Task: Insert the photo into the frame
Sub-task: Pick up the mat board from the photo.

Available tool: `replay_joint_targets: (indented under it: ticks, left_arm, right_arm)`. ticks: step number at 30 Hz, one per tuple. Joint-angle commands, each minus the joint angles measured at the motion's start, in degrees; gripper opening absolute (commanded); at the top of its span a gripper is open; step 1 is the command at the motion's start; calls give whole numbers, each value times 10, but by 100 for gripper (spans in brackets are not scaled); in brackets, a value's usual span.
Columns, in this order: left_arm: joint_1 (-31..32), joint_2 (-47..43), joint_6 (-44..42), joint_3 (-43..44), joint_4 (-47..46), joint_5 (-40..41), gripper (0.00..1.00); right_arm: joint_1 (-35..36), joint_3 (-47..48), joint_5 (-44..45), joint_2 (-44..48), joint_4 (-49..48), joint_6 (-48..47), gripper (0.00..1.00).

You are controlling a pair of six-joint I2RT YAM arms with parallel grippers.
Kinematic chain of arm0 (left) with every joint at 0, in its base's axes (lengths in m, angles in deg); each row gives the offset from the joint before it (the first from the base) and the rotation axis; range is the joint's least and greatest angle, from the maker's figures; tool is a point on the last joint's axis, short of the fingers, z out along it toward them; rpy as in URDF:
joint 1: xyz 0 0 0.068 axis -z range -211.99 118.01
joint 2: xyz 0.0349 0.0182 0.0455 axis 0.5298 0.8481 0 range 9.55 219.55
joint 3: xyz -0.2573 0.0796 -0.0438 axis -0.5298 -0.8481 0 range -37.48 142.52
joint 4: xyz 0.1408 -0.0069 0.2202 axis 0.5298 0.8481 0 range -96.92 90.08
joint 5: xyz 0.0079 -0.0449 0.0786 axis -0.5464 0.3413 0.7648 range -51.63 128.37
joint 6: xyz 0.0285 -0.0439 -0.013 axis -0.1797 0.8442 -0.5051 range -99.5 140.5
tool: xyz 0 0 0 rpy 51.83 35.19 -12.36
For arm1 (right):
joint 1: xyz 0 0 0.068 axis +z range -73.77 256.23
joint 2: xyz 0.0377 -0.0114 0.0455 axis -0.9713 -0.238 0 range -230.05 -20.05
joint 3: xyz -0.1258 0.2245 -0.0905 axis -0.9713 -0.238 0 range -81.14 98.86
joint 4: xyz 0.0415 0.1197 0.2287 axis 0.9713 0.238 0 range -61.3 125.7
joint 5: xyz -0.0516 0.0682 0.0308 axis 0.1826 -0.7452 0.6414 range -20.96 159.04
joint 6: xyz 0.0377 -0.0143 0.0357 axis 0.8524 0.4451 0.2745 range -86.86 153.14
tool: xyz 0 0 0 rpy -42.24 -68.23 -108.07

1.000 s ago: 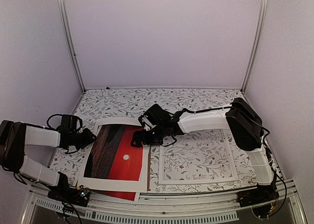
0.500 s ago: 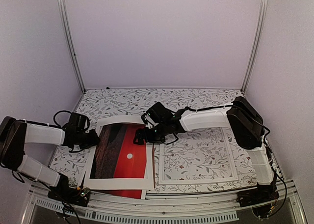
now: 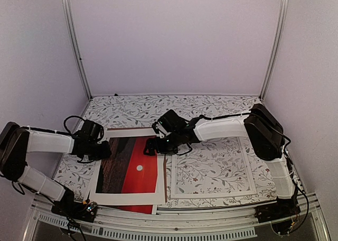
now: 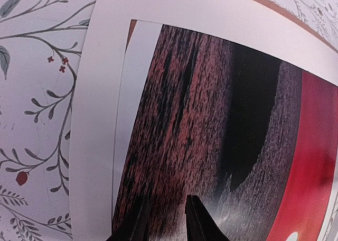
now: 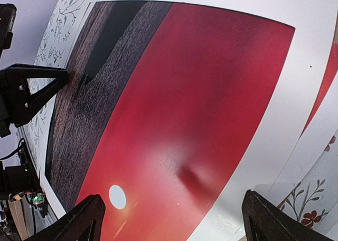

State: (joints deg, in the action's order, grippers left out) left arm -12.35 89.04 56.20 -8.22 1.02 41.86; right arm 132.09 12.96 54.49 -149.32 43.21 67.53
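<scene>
The photo (image 3: 132,164), a red sunset with a white sun, lies flat at front left under a white window mat (image 3: 127,197), and a red strip sticks out below the mat. The frame (image 3: 211,195) lies empty to its right, thin and white, with the tablecloth showing through its pane. My left gripper (image 3: 105,151) is low on the photo's dark left part (image 4: 211,119), with a narrow gap between its fingers (image 4: 165,209) and nothing between them. My right gripper (image 3: 150,147) hovers wide open and empty (image 5: 174,204) over the photo's red area (image 5: 185,93).
A brown backing board (image 3: 132,129) peeks out behind the mat and shows in the left wrist view (image 4: 274,8). The left gripper shows in the right wrist view (image 5: 31,93). The mat's right side (image 5: 296,130) nearly reaches the frame. Enclosure walls stand close.
My left gripper has moved right, from the mat's left edge onto the photo. The mat and photo have shifted and turned squarer to the table edge. The right gripper has moved slightly.
</scene>
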Motion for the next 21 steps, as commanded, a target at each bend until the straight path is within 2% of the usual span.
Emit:
replay_joint_targets:
  ticks: [1, 5, 10, 18, 21]
  left_arm:
    - [9, -16, 4, 13, 51, 11, 30]
    - [10, -41, -8, 42, 82, 49, 40]
    - [7, -10, -34, 86, 128, 94, 53]
    - [2, 42, -33, 107, 150, 119, 58]
    - [-5, 53, -31, 103, 140, 102, 59]
  right_arm:
    - [0, -18, 15, -8, 17, -11, 94]
    - [0, -22, 26, 7, 18, -21, 94]
    - [0, -26, 31, 22, 21, -33, 94]
    - [0, -53, 42, 45, 26, -43, 94]
    - [0, -56, 46, 48, 33, -46, 94]
